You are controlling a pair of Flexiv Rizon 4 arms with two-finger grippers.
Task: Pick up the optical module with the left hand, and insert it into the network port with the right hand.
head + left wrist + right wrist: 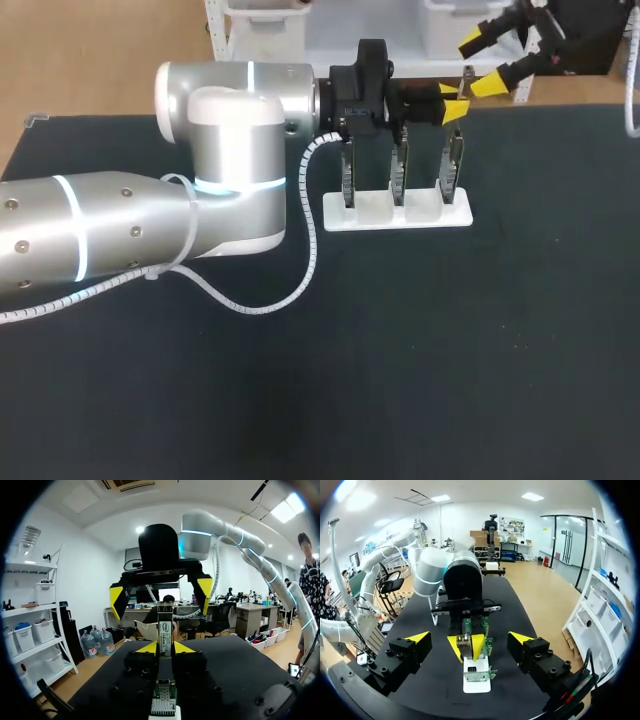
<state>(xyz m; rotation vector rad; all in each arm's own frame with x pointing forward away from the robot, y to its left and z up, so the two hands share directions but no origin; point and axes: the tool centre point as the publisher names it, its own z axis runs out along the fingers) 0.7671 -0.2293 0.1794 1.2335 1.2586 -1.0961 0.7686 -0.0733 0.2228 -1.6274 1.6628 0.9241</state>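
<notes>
With left claw (165, 647), pinched the optical module (164, 630) above the network port stand (395, 212), free end pointed outward for handover; held right claw (161, 594) spread wide, facing it, apart.

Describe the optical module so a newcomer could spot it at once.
Find the white stand near the table's far edge, carrying three upright boards. Over its right end is the left gripper; the optical module is the slim metal bar pinched between its yellow tips, the only piece a gripper holds.
</notes>
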